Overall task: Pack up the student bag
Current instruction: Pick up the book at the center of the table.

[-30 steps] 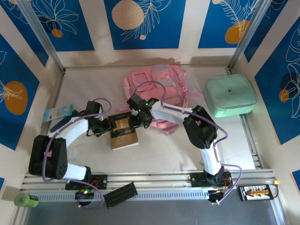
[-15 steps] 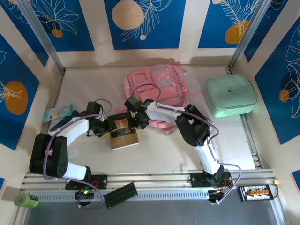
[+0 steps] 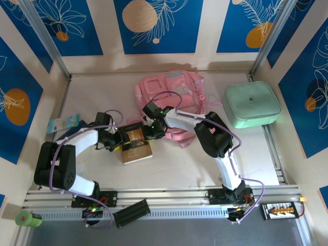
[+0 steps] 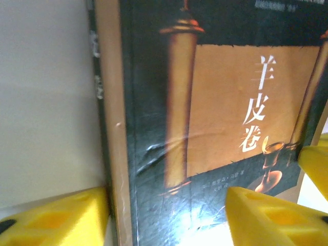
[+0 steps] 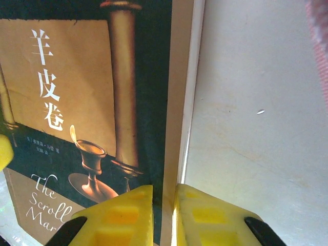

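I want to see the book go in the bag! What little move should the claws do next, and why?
Probably the right claw should lift a little: it looks pinched on an edge of the book, which lies flat on the table, while the left claw stands open at the opposite edge. The pink student bag lies behind.

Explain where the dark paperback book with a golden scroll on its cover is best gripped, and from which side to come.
Probably its right long edge. The dark paperback book lies flat and thin on the pale table, its cover too wide to span. Come from the right and above, one finger over the cover, one outside the edge, where the right gripper pinches.
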You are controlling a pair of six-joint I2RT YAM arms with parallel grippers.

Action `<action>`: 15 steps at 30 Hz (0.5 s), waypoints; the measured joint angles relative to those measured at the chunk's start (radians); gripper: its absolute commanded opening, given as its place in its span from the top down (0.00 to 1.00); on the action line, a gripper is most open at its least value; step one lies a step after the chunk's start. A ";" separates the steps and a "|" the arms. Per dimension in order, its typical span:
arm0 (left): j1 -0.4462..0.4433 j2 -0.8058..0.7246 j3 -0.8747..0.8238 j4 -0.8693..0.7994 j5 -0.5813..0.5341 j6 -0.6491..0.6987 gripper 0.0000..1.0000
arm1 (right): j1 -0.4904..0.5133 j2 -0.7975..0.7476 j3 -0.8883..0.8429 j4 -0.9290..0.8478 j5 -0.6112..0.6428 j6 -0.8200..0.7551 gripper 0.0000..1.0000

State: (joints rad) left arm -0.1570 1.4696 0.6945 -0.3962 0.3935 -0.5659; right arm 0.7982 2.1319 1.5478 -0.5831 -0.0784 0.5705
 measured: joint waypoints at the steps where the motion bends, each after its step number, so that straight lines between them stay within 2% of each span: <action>1: 0.002 0.004 0.000 0.004 0.008 -0.002 0.34 | -0.001 0.000 -0.001 0.001 -0.002 0.000 0.84; 4: 0.009 0.008 0.000 0.008 0.035 -0.004 0.35 | -0.002 0.000 -0.003 0.004 -0.005 0.005 0.84; 9: 0.017 0.009 0.000 0.007 0.049 -0.005 0.45 | -0.003 0.000 -0.004 0.005 -0.006 0.007 0.84; 15: 0.019 -0.029 0.000 0.019 0.111 -0.003 0.51 | -0.022 -0.001 -0.005 0.002 0.000 0.007 0.85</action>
State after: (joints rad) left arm -0.1375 1.4406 0.6945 -0.3771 0.5049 -0.5690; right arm 0.7761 2.1311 1.5429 -0.5808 -0.0784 0.5774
